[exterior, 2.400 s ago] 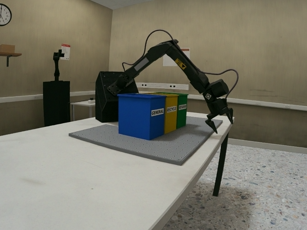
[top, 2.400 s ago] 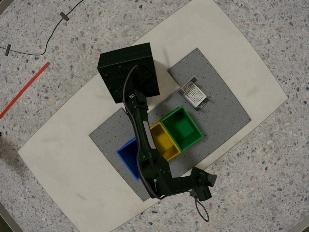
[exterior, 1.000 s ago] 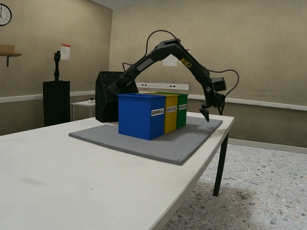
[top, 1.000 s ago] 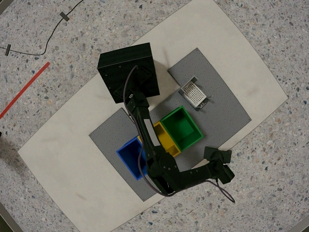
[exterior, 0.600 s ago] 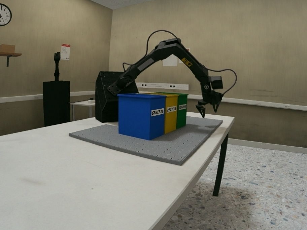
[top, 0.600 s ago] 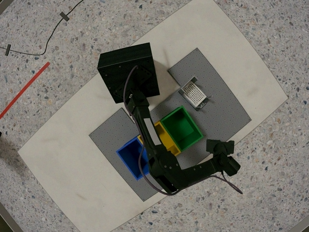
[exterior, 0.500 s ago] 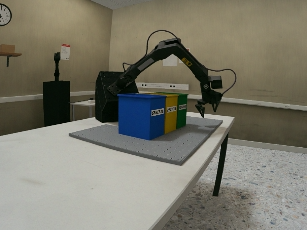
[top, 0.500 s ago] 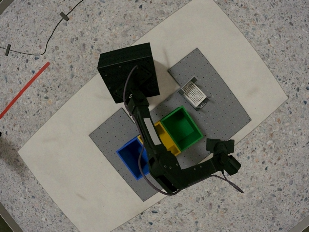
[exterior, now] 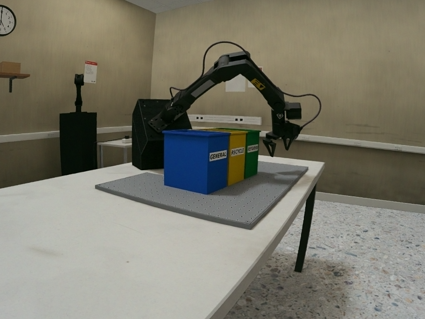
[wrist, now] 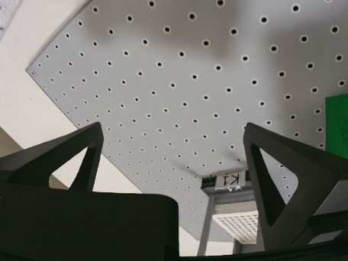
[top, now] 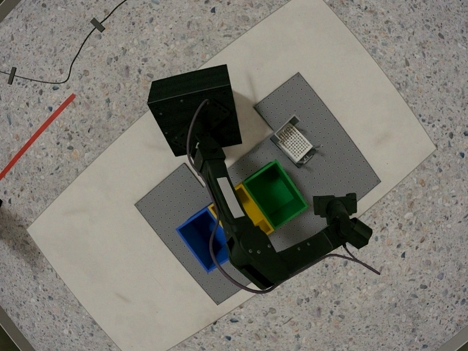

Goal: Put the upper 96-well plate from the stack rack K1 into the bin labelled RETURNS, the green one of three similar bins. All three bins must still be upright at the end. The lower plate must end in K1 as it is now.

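White tabletop [top: 94,264] [exterior: 85,240] [wrist: 15,103] lay beneath everything, carrying a grey board [top: 332,151] [exterior: 164,199] [wrist: 137,83] dotted with small holes. From a tall black box [top: 173,117] [exterior: 142,137], the black arm [top: 249,234] [exterior: 267,89] arched high over the bins and bent down beyond them. Three bins stood upright in a row on the board: the blue bin [top: 196,234] [exterior: 195,161] at one end, the yellow bin [top: 253,211] [exterior: 236,168] between, and the green bin [top: 290,182] [exterior: 252,164] [wrist: 337,126] at the other end. Near the green bin, on the side away from the yellow one, stood the grey rack [top: 294,120] [wrist: 233,198]. The hand [top: 335,203] [exterior: 279,152] [wrist: 173,130] hung in the air, pointing downward, released and wide apart, with nothing between its fingers. It was clear of both the rack and the bins. A white plate [top: 297,146] [wrist: 238,225] with rows of wells sat in the rack; a second one beneath it could not be made out. Smallest were the labels: RETURNS [exterior: 252,148] faced outward on the green bin, and K1 [wrist: 230,180] on the rack appeared upside down in the wrist view.

Gripper: in the top view, we see that the gripper [top: 334,206] [exterior: 279,153] [wrist: 173,130] has moved from lower centre towards the right; in the exterior view, it has risen leftward, its lean reduced to point nearly downward.
Arm: from above, we find that the arm [top: 260,241] [exterior: 260,82] has swung rightward, covering more of the yellow bin [top: 269,228] [exterior: 236,168] and less of the blue bin [top: 194,230] [exterior: 185,161].
Cable: from above, we note its outer loop [top: 363,263] [exterior: 320,102] has shifted rightward and narrowed.
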Robot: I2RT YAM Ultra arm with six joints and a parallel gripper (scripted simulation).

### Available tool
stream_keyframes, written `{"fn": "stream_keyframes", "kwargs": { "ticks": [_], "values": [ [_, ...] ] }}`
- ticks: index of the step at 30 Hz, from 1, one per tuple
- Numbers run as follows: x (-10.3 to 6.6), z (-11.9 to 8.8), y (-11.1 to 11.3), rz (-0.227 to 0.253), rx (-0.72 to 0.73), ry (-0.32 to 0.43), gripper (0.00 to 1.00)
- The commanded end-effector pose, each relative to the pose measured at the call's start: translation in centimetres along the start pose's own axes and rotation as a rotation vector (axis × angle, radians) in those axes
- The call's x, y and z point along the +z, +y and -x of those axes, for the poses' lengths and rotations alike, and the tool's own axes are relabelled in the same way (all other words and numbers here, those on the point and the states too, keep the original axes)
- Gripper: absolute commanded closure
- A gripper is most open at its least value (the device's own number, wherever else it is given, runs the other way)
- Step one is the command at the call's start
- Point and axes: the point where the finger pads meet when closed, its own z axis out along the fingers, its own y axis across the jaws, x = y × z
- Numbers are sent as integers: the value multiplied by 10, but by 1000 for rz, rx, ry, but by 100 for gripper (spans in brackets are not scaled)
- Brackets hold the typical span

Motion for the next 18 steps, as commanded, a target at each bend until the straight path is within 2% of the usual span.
{"fn": "stream_keyframes", "kwargs": {
  "ticks": [1, 3, 4, 5, 7, 8, 9, 10, 12, 13, 14, 17, 18],
  "values": [
    [-17, -4, 17, 6, -54, 1, 0],
    [-19, -14, 17, -12, -89, 22, 0],
    [-30, -10, 19, 9, -59, 5, 0],
    [-26, -27, 9, -17, -78, 25, 0],
    [-27, -35, 8, -17, -78, 25, 0],
    [-27, -35, 8, -17, -78, 25, 0],
    [-36, -27, 19, -1, -84, 15, 0],
    [-25, -42, 16, -40, -131, 48, 0],
    [-27, -52, 15, -58, -171, 65, 0],
    [-39, -47, 17, -36, -150, 48, 0],
    [-35, -63, 5, -62, -170, 68, 0],
    [-36, -68, 5, -62, -170, 68, 0],
    [-43, -63, 13, -53, -181, 62, 0]
  ]
}}
